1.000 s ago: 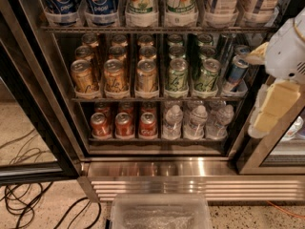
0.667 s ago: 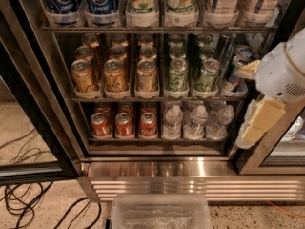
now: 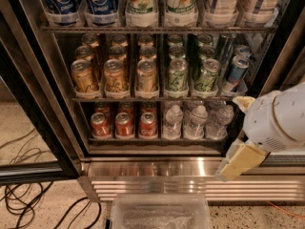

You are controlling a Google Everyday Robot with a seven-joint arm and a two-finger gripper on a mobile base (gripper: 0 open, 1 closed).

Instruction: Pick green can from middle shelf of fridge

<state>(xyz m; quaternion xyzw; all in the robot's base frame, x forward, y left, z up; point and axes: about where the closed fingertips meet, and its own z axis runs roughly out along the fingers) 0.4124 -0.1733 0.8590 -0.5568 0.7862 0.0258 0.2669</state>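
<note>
The fridge [image 3: 157,168] stands open in front of me. Its middle shelf [image 3: 157,98] is a wire rack with lanes of cans. Two green cans stand at the front of it, one [image 3: 177,78] in the centre and one [image 3: 207,77] just to its right, with more green cans in rows behind them. Gold cans [image 3: 114,75] fill the left lanes and a slim blue can [image 3: 234,70] leans at the far right. My gripper [image 3: 239,157] hangs on its white arm at the lower right, outside the fridge, below and to the right of the green cans and touching nothing.
Big bottles [image 3: 140,1] fill the rack above. Red cans [image 3: 124,124] and water bottles [image 3: 195,120] fill the rack below. The open glass door [image 3: 33,109] stands at the left. Black cables [image 3: 24,199] lie on the floor. A clear plastic bin [image 3: 159,213] sits below the grille.
My arm and gripper have moved down and to the left, from beside the middle shelf's right end to beside the bottom rack's right end. The cans have not moved.
</note>
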